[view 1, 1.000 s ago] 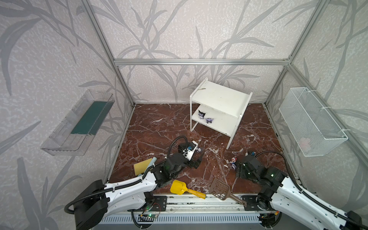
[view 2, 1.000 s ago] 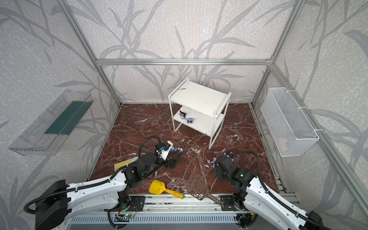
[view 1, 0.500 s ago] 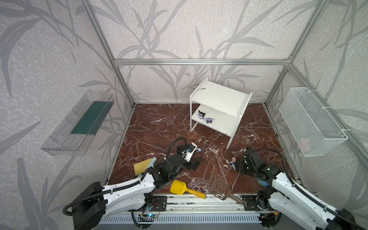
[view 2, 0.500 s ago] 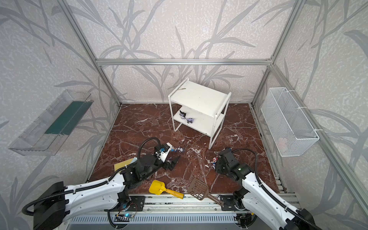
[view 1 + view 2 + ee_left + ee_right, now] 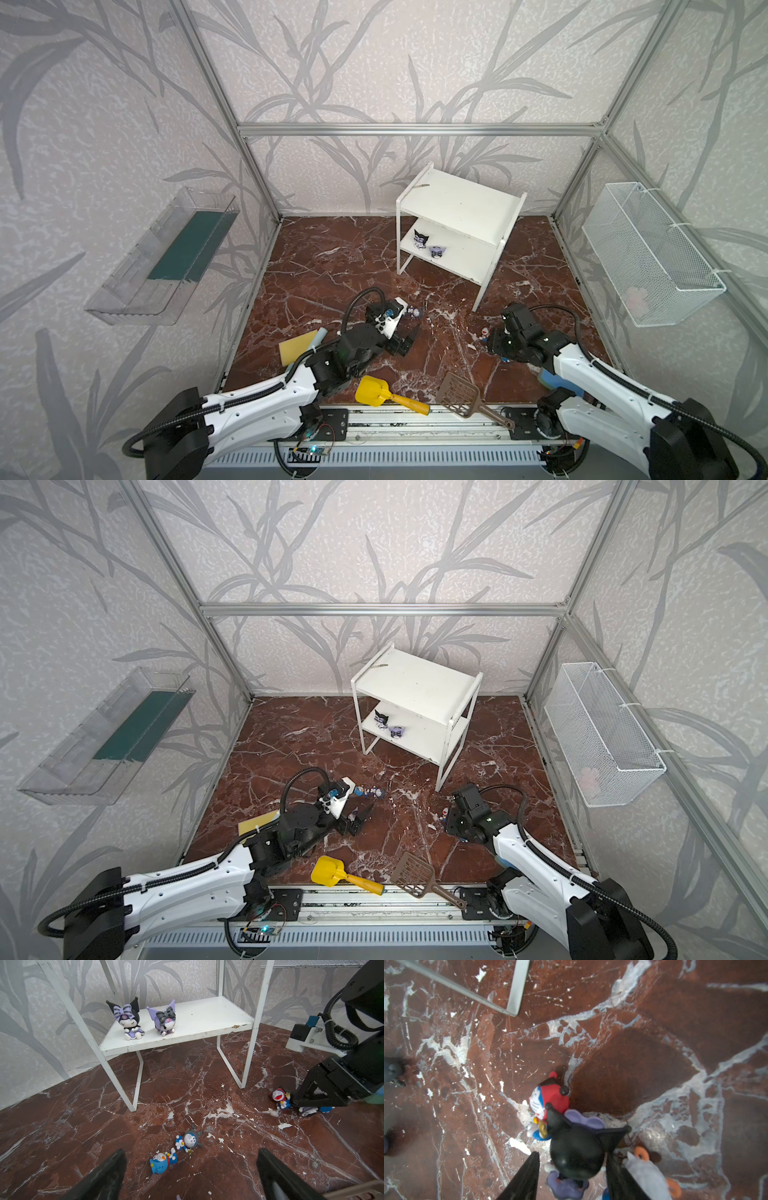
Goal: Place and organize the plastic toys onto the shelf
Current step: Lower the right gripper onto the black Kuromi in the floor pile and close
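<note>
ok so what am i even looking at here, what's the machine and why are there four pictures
It is a robot with two white arms, each ending in a two-pronged end effector: left, right. Two pictures come from a camera pair overhead, looking down on the whole booth. The other two come from a camera on each wrist, looking forward.

At the back stands a shelf; two toys sit on its lower board. More toys lie on the marbled floor, with a yellow scoop and a brown scoop. A clear tray and a wire basket hang on the side walls.

The left end effector is open and empty, two blue toys just ahead of it. The right end effector straddles a black-headed toy; whether it grips it yet I cannot tell.
</note>
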Controlling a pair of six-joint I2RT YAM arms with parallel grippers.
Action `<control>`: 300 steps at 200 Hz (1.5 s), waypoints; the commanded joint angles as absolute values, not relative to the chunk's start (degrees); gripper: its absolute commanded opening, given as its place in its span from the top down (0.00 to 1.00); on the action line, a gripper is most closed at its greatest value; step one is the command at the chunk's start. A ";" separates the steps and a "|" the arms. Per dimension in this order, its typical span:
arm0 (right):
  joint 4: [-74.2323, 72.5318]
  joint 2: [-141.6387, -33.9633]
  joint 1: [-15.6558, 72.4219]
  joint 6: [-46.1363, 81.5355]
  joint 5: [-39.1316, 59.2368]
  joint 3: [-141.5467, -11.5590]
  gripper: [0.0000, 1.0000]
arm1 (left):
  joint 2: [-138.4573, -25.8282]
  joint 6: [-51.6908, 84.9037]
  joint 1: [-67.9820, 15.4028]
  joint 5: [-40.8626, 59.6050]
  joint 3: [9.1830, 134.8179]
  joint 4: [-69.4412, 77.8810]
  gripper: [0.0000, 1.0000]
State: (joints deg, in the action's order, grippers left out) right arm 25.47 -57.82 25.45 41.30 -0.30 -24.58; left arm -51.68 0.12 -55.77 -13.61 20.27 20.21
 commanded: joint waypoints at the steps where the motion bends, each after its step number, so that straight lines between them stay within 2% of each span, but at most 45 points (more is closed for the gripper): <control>1: 24.39 -59.68 24.17 39.76 -0.41 -26.64 0.47 | -49.83 0.96 -55.89 -14.81 18.97 18.98 0.01; 104: 25.22 -66.97 24.33 36.87 4.78 -28.44 0.50 | -47.11 0.94 -55.90 -15.40 16.98 19.96 0.01; 136: 27.59 -67.38 26.76 34.88 0.79 -29.49 0.48 | -46.19 0.88 -55.82 -15.47 16.49 19.86 0.01; 168: 31.20 -69.30 31.44 34.10 -4.90 -31.94 0.50 | -45.66 0.92 -55.82 -15.63 16.12 20.50 0.01; 194: 32.91 -70.56 34.23 34.57 -8.03 -33.08 0.57 | -46.09 0.94 -55.81 -15.34 16.42 20.74 0.01; 225: 33.70 -72.21 36.85 35.35 -10.12 -33.78 0.58 | -45.97 1.05 -55.82 -14.98 16.44 20.47 0.01; 245: 33.77 -73.55 38.08 35.72 -10.36 -34.16 0.64 | -45.50 1.05 -55.88 -14.94 16.53 20.05 0.01; 275: 33.68 -70.88 39.58 35.88 -9.93 -33.80 0.69 | -44.32 0.97 -55.85 -14.78 16.92 18.86 0.01; 300: 28.59 -63.03 40.36 31.87 -4.99 -30.78 0.70 | -42.86 1.23 -55.83 -11.84 18.33 15.26 0.01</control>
State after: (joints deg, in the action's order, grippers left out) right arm 31.73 -69.97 39.51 34.96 -8.47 -32.84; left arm -44.66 0.14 -55.75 -14.63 16.64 19.00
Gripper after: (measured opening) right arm 0.358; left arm 0.993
